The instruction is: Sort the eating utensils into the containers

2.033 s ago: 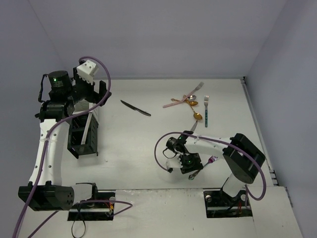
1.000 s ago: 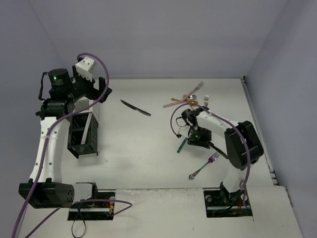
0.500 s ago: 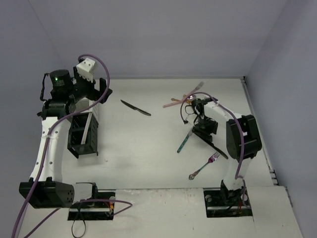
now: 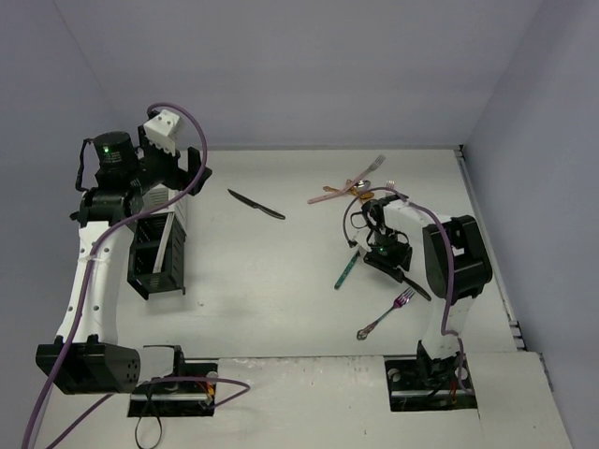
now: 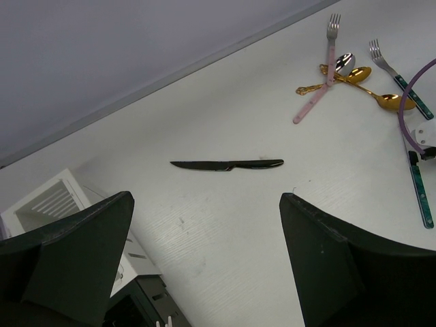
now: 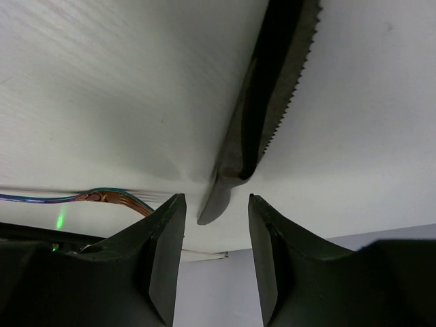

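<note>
- Overhead: catches the right gripper (image 4: pixel 384 260) low over the table (image 4: pixel 281 299), just beside a teal knife (image 4: pixel 345 271), with a serrated knife (image 4: pixel 416 285) running out from under it.
- Right wrist: supplies what overhead hides, namely fingers (image 6: pixel 163 259) parted and grasping nothing, the serrated knife's end lying in the gap and touching neither.
- Left wrist: shows the left gripper (image 5: pixel 204 197) spread wide and empty, high above a black knife (image 5: pixel 228 164); also separates gold spoons (image 5: pixel 387 101), pink fork (image 5: pixel 313 102) and teal fork (image 5: pixel 412 95), a mere tangle overhead.
- Overhead again: takes in the black caddy (image 4: pixel 150 271) at far left and a lone fork (image 4: pixel 384 315) towards the near edge.
- Left wrist: glimpses a corner of the white caddy (image 5: pixel 48 201), hard to make out overhead.
</note>
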{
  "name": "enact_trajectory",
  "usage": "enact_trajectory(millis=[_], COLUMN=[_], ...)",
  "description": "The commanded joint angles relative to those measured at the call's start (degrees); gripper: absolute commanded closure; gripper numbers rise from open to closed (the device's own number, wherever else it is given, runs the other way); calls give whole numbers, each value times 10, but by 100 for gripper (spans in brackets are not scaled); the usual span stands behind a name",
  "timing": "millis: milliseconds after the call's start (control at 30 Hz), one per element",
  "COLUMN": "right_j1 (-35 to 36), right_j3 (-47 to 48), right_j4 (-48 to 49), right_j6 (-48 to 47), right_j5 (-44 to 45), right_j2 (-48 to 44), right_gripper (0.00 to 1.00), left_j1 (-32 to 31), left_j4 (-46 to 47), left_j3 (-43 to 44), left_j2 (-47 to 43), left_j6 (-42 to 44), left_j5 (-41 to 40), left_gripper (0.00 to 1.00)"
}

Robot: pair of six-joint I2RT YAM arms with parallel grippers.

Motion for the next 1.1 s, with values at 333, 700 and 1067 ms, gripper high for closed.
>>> enact_trajectory(millis=[333, 700, 1067], right_j1=[-11, -13, -11], right_j3=[-11, 42, 122], right_j4=[-22, -6, -57], right_j6=[28, 32, 21], right_j5=[-36, -68, -123], right_j2=[39, 33, -31], right_gripper=[80, 100, 100], left_j1=[-1, -2, -2], left_j4=[61, 58, 22], left_j3=[9, 14, 30], left_j2=[-14, -4, -2], left_j6=[5, 2, -3], left_j5=[-9, -14, -12], left_gripper=[15, 15, 15])
